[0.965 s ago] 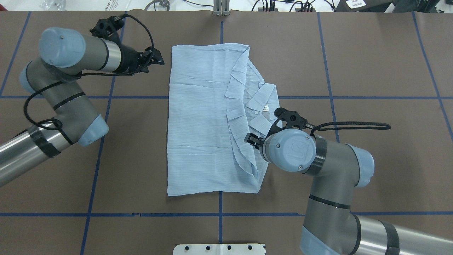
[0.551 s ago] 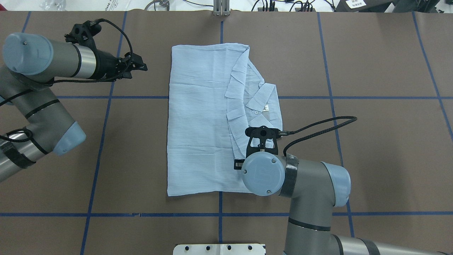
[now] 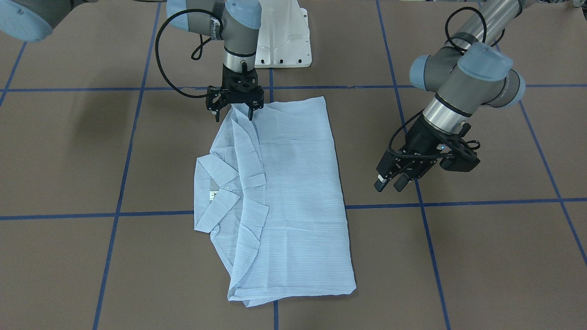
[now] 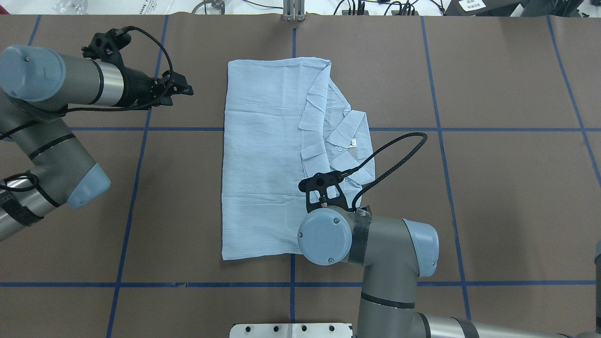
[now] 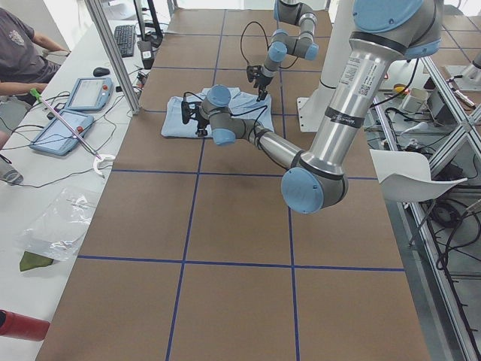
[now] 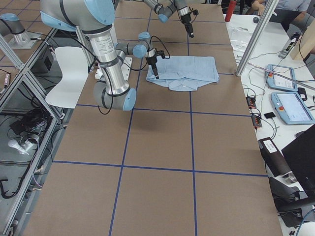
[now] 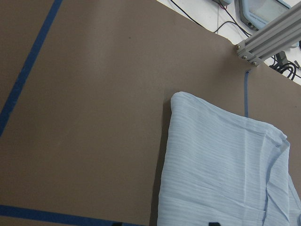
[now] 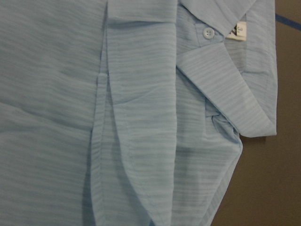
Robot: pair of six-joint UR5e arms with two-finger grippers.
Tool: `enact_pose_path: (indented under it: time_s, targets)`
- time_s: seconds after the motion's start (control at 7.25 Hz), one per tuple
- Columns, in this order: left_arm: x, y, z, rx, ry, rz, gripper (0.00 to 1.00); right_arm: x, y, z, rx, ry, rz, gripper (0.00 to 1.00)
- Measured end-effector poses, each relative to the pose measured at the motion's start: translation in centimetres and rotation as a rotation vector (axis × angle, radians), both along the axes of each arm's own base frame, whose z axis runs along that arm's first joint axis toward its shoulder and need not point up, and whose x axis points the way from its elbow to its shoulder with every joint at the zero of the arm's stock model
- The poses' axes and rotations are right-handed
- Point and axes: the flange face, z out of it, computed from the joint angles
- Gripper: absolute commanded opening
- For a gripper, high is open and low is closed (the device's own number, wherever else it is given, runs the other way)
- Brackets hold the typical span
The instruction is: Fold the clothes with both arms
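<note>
The clothes, a pale blue striped shirt (image 3: 293, 183) (image 4: 263, 164), lie folded into a flat rectangle at the table's middle. The collar (image 3: 215, 183) and its label are on the robot's right. My right gripper (image 3: 234, 110) points straight down over the shirt's corner nearest the robot. Its fingers are spread open, one on each side of the cloth edge. In the overhead view my own wrist hides it. The right wrist view is filled by shirt folds (image 8: 141, 117) and a button. My left gripper (image 3: 389, 184) (image 4: 187, 89) hangs open above bare table, left of the shirt's far corner (image 7: 188, 101).
The white pedestal base (image 3: 284, 41) sits at the robot's side of the table. Blue tape lines (image 4: 141, 129) grid the brown table top. An aluminium post (image 4: 293, 11) stands at the far edge. Tablets (image 6: 288, 105) and a seated person (image 5: 22, 53) are beyond it.
My right arm has swung toward the shirt's near edge and turned its gripper downward. My left arm has pulled back leftward, away from the shirt's far corner.
</note>
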Motion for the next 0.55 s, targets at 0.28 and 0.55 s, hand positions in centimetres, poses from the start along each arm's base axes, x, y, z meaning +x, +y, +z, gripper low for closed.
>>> enact_pose_path:
  time_s: [0.28, 0.55]
  targets:
    - [0.08, 0.15, -0.08, -0.001, 0.003, 0.004, 0.69, -0.55, -0.22, 0.27, 0.028, 0.026, -0.04, 1.0]
    - [0.31, 0.29, -0.22, -0.006, 0.008, 0.012, 0.69, -0.8, -0.56, -0.37, 0.044, 0.028, -0.06, 1.0]
